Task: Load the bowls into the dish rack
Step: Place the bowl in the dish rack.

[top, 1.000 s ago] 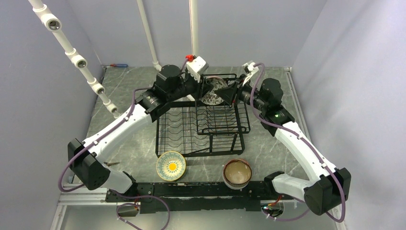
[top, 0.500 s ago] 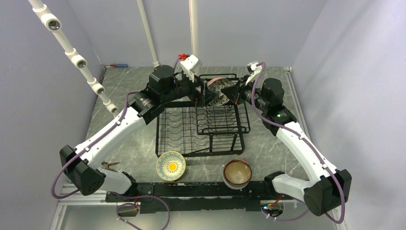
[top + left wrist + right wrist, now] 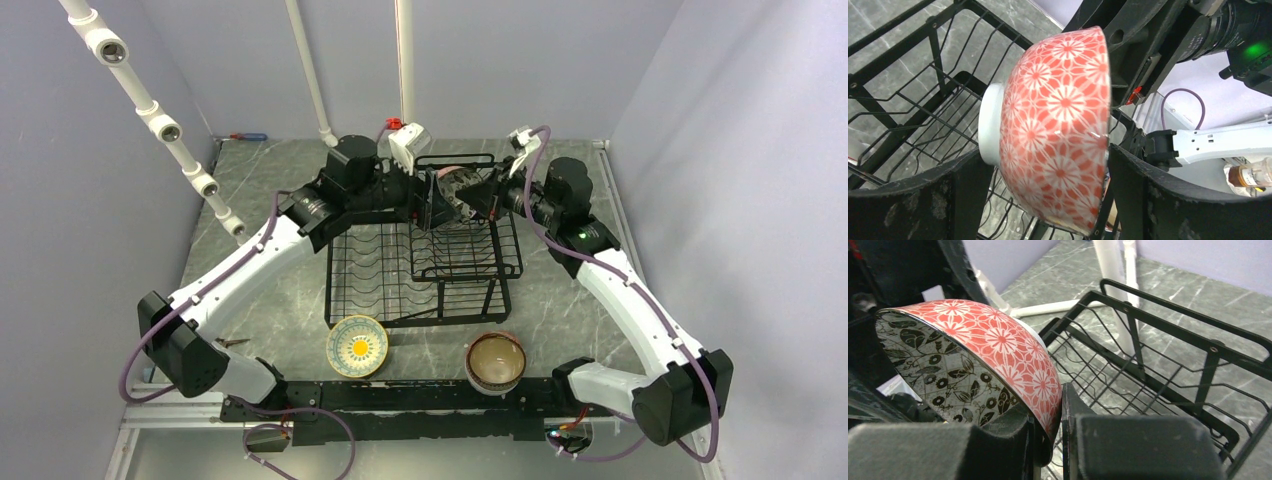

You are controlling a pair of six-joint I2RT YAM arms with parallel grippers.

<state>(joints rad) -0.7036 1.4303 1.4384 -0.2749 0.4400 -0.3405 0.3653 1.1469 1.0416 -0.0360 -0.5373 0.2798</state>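
Your R pincer (image 3: pixel 1045 415) is almost closed and pinches the rim of the pink bowl (image 3: pixel 998 345). One finger is inside, on the black leaf pattern, and the other is outside, on the pink flowers. So the R side has the bowl, as the R wrist cam shows clearly.

Your L pincer (image 3: pixel 1048 170) is spread wide and holds nothing. The bowl sits btw its two fingers (image 3: pixel 965 200), w/ the white foot near one and the rim just beside the other. I cannot tell from the L wrist cam if a finger touches the bowl.

Pos. of the bowl: it is turned on its side, up over the upper basket (image 3: pixel 468 272) at the far end of the rack (image 3: pixel 410 320), btw the two arms. The foot points to the back and the open side to the front. The fingers hide its low edge, so you cannot see if it touches the wires.

Two more bowls stand upright on the table (image 3: pixel 290 310), in front of the rack and near the arm bases. The yellow bowl (image 3: pixel 357 346), w/ a yellow centre, is on the L side. The brown-rim bowl (image 3: pixel 496 361) is on the R side, apart from the first. Neither pincer is near them.
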